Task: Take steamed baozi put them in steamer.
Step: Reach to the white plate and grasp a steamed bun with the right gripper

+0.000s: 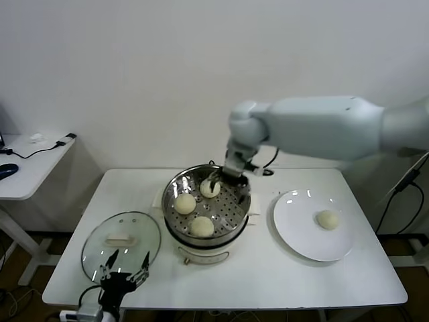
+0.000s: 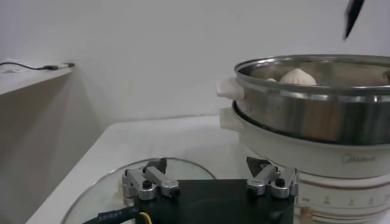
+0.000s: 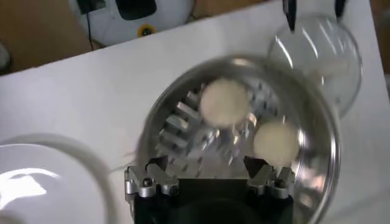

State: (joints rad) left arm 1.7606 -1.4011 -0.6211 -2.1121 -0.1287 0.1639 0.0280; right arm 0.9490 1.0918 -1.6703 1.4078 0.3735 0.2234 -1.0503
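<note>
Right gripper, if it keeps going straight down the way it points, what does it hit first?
Most likely the baozi at the back of the steamer, directly beneath the right gripper. Its open jaws hang just over the perforated tray; exact depth is unclear.

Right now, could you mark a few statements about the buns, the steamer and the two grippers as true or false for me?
1. Three baozi lie in the steamer. True: one at the left, one at the front, one at the back.
2. The plate holds no bun. False: one baozi sits on the white plate.
3. The right gripper is over the steamer. True: it is at the back bun, fingers spread in the right wrist view.
4. The glass lid covers the steamer. False: the glass lid lies on the table to the steamer's left.
5. The left gripper grips a bun. False: it is open, near the lid's front edge, holding nothing.
</note>
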